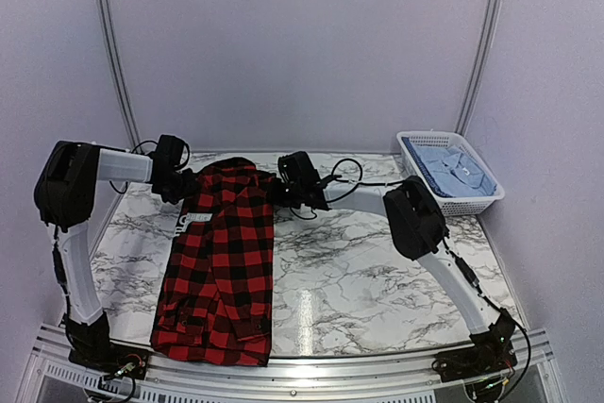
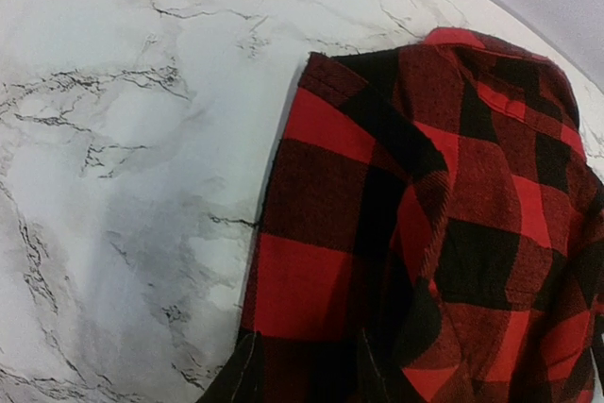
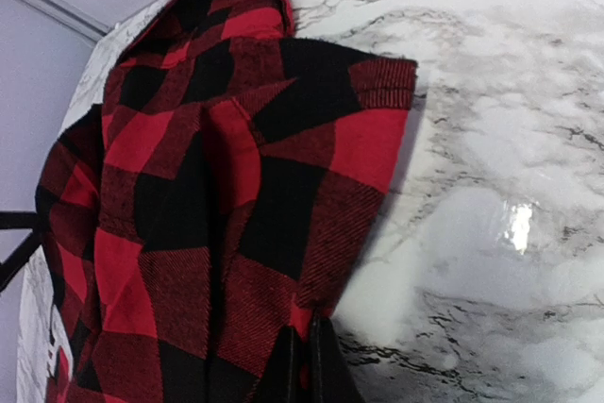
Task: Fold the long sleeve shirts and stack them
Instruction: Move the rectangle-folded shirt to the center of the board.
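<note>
Marble tabletop (image 1: 377,280): shirt (image 1: 222,261) lengthwise, collar (image 1: 231,169) far

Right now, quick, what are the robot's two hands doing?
Left gripper: partly open over one shoulder of the red-and-black checked cloth shirt.
Right gripper: closed on that shirt's other shoulder.
</note>
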Available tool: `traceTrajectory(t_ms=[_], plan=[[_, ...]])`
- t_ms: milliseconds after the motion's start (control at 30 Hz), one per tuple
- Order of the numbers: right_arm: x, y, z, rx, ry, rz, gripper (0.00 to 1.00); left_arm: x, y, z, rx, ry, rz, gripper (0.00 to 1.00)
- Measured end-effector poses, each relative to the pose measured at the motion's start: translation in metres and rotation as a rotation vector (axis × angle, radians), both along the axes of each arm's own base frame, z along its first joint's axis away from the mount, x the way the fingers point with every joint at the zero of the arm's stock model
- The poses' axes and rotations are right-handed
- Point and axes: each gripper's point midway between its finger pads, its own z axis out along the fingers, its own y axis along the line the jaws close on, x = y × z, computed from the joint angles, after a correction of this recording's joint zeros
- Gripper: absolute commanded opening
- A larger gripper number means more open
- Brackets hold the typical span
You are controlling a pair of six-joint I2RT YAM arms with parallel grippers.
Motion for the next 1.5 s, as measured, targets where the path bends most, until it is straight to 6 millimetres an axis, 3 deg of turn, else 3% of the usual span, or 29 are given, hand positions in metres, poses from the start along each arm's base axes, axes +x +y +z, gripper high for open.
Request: traceTrajectory(t_ms=[167, 367, 600, 867, 1000, 1267, 1500], plan=[[0.006, -0.014, 0.0, -0.004, 0.005, -0.021, 0.0, -0.022, -0.011, 0.013, -0.065, 0.002, -0.014, 0.35], [0.014, -0.059, 0.001, -0.042, 0.037, -0.046, 0.0, -0.065, -0.041, 0.031, -0.125, 0.008, -0.067, 0.34], [0.039, -0.121, -0.001, -0.09, 0.047, -0.086, 0.0, -0.14, -0.057, 0.015, -0.122, 0.086, -0.097, 0.34], [0.048, -0.167, 0.0, -0.132, 0.056, -0.103, 0.0, -0.2, -0.056, -0.011, -0.08, 0.167, -0.105, 0.33], [0.05, -0.177, 0.0, -0.145, 0.054, -0.098, 0.01, -0.224, -0.061, -0.019, -0.072, 0.196, -0.13, 0.33], [0.046, -0.178, 0.0, -0.167, 0.052, -0.071, 0.2, -0.247, -0.075, -0.025, -0.073, 0.216, -0.169, 0.29], [0.01, -0.19, 0.007, -0.211, 0.097, -0.045, 0.29, -0.267, -0.095, -0.025, -0.094, 0.22, -0.204, 0.28]])
